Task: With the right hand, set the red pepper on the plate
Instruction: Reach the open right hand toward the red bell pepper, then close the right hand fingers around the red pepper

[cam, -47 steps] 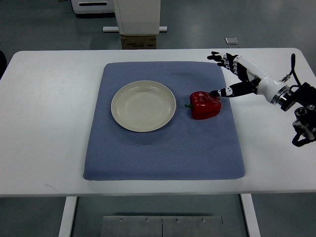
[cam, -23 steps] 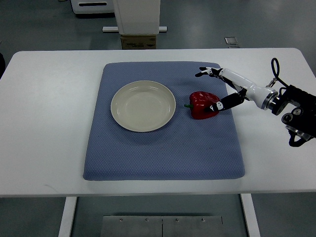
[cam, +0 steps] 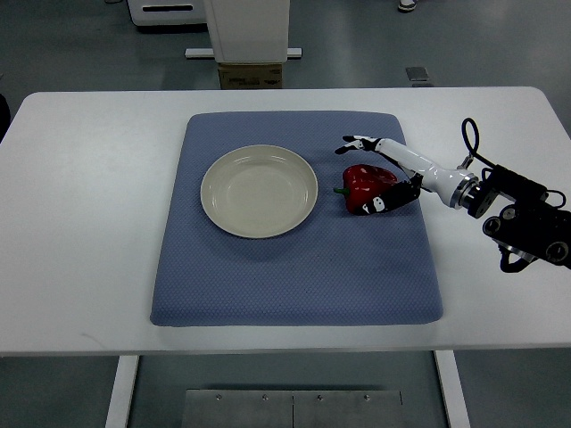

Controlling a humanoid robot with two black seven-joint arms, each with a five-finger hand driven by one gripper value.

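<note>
Right now I see the blue padded mat [cam: 294,267] covering the middle of the white table [cam: 80,223], with bare white surface along the left, right and near edges. My right hand [cam: 379,174], white with black fingertips, reaches in from the right edge over the mat's far right corner. Its fingers [cam: 355,143] arch above the glossy red bell pepper [cam: 364,185] while the thumb [cam: 382,203] sits at its near side, cupped around it, not yet clamped. Lying on its side, green stem pointing at the round cream plate [cam: 259,191], the pepper rests just beside that plate, apart from it.
</note>
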